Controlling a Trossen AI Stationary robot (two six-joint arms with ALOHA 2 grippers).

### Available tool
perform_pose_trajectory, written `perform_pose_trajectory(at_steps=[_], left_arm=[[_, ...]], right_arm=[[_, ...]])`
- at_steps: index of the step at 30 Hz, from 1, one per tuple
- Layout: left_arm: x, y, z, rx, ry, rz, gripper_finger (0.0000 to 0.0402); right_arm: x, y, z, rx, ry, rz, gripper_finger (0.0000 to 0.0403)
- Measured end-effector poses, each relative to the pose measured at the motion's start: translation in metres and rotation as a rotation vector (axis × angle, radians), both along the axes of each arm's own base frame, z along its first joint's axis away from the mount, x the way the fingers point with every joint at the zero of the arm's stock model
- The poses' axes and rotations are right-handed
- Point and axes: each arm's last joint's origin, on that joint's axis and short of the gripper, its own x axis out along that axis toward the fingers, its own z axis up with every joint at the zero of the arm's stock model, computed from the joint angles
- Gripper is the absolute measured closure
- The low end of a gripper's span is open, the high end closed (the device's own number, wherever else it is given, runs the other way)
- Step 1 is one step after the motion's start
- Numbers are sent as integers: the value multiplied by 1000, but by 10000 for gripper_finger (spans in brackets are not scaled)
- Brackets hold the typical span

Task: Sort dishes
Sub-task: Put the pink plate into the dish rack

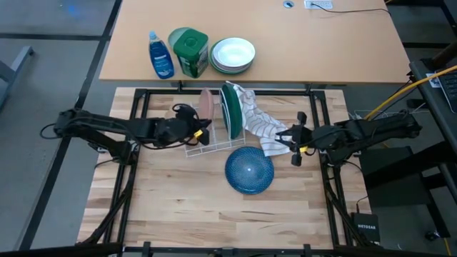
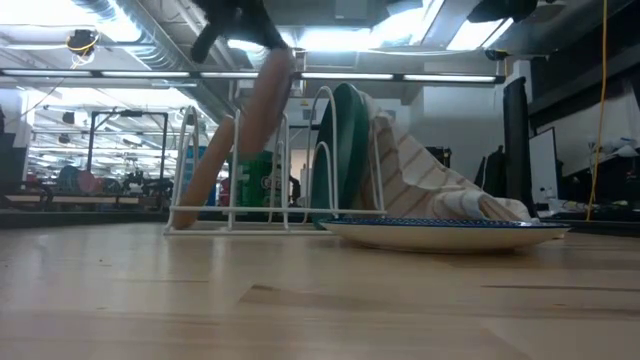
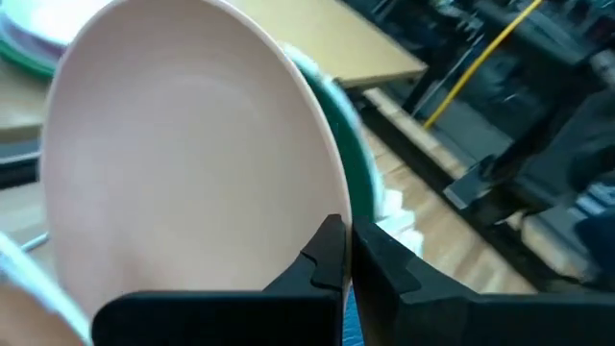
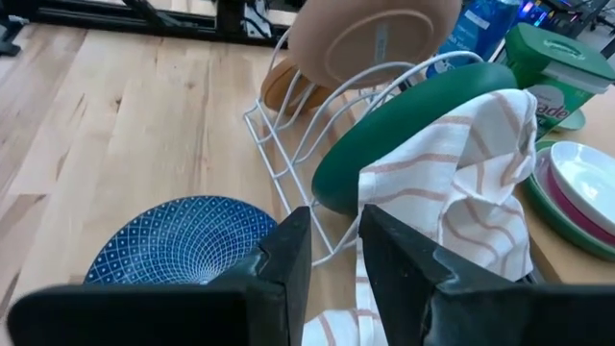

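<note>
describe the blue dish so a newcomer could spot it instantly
Start at the white wire dish rack in the middle of the light wooden table. Just in front of it, toward the right arm's side, lies the round blue dish with a fine white lattice pattern. It alone lies flat on the table; two other plates stand in the rack.

Layout, seen from above: the dish rack [image 1: 214, 139] is standing mid-table, one plate [image 1: 206, 107] and a larger plate [image 1: 232, 111] sitting upright in it, a towel [image 1: 260, 127] draping rightward. One dish [image 1: 249, 170] is lying flat before it.
</note>
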Motion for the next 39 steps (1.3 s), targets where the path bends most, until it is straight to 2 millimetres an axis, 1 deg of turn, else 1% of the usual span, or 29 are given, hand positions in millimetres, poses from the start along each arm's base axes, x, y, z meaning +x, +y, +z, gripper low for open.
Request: perform_pose_trajectory(at_steps=[6,14,17,20,23,28,31,39], left_arm=[[11,5,-19,-9,88,30,401],[29,10,-51,3,232,50,401],[32,11,-63,3,302,48,397],[32,11,-71,4,366,46,392],[30,10,-75,11,426,17,387],[28,10,-77,0,456,2,378],[28,9,-77,-3,473,-39,370],[29,-1,-78,-8,500,-148,325]], right_arm=[[5,1,-3,-6,21,0,304],[12,3,-8,-14,53,0,304],[14,4,-10,-18,67,0,304],[17,5,-13,-20,88,6,304],[19,5,-16,-26,111,6,304],[23,7,-20,-32,135,6,304],[25,7,-22,-35,146,7,304],[27,8,-24,-39,159,7,304]])
